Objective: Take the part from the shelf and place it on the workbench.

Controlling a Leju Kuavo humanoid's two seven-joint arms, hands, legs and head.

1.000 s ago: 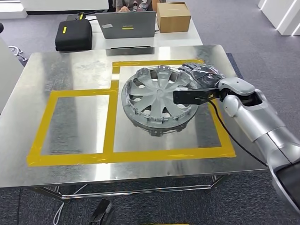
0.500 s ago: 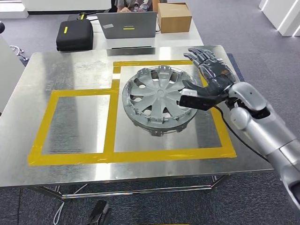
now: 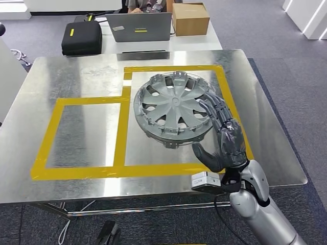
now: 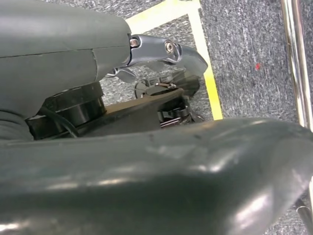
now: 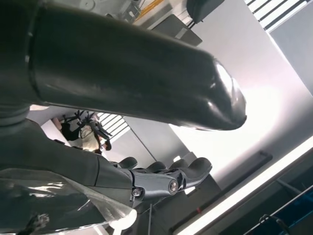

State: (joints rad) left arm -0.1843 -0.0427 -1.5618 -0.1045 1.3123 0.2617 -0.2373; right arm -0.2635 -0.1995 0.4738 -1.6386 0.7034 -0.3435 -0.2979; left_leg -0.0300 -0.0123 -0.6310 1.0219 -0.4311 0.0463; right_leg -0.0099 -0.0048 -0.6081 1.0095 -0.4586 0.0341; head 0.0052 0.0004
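The part, a grey hubcap [image 3: 175, 109], lies flat on the steel workbench [image 3: 85, 76] inside the larger yellow-taped rectangle [image 3: 231, 109]. My right hand [image 3: 224, 138] hovers just off the hubcap's near right rim, over the tape line, fingers spread and pointing away from me, holding nothing. In the right wrist view that hand [image 5: 147, 122] shows its thumb and its darker fingers [image 5: 166, 181] apart, with nothing between them. My left hand [image 4: 110, 98] hangs low over grey carpet, one finger [image 4: 166, 49] stretched out, nothing in it.
A smaller yellow-taped rectangle [image 3: 83, 132] marks the workbench's left half. Behind the bench stands a white table with a laptop [image 3: 139, 26], a black case [image 3: 80, 38] and a cardboard box [image 3: 190, 18]; a person [image 3: 140, 5] sits there. A steel leg [image 4: 295, 58] stands near my left hand.
My right hand has left the hubcap's far right rim and drawn back toward the workbench's near edge, fingers now spread. The hubcap has stayed where it lay.
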